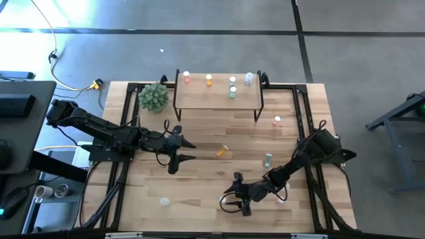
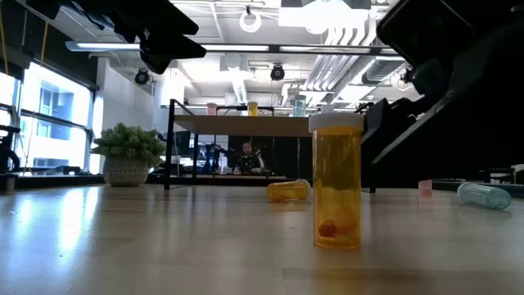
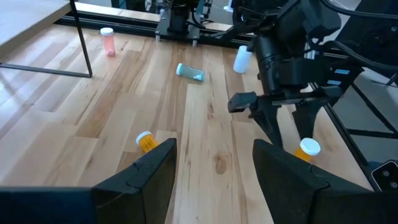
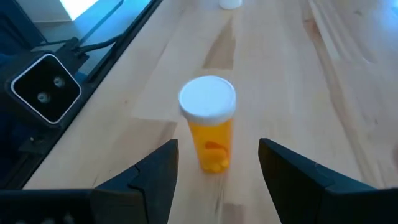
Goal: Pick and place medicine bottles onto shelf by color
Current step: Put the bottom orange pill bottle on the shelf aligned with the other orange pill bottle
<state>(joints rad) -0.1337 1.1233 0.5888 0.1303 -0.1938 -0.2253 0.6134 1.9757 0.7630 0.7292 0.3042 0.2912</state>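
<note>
The right claw (image 4: 217, 171) stands wide and empty, lined up on an upright orange bottle (image 4: 208, 122) near the counter's (image 1: 199, 199) front edge, just ahead of the fingers and not yet between them. To my eye this is the approach before a pick: it needs to ease forward until the fingers straddle the bottle, then close. Toward ten o'clock from it, the left claw (image 3: 214, 162) hovers wide and empty, a tipped orange bottle (image 3: 147, 141) close ahead. Farther off, at twelve o'clock, the shelf (image 1: 219, 99) carries several bottles.
</note>
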